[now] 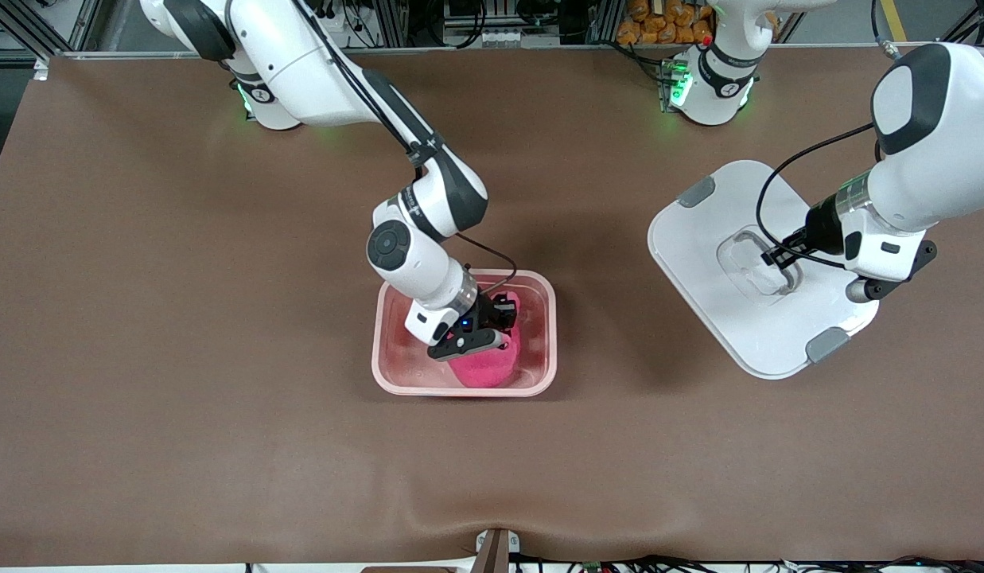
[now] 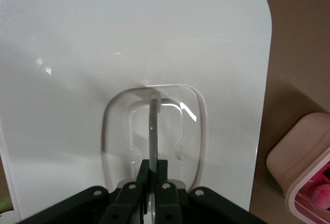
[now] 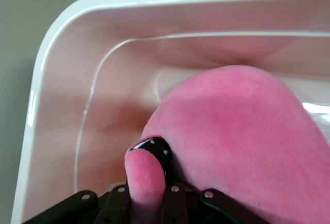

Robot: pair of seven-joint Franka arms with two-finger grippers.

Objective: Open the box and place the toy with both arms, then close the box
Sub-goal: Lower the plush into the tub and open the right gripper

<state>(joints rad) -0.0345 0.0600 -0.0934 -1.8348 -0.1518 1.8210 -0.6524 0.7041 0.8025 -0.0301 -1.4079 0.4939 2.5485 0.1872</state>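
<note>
Right pincer [image 1: 503, 318], at frame centre, reaches into the open box [image 1: 464, 333] and pinches a small flap of the toy [image 1: 485, 364], which apparently rests on the box floor. Left pincer [image 1: 778, 256], at centre right of the frame, is clamped on the handle of the lid [image 1: 702, 247] held up above the surface [image 1: 181, 318].

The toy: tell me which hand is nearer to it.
Right. The right hand is down inside the box, pinching a part of the toy. The left hand is off toward the left arm's end of the table, shut on the lid handle.
</note>
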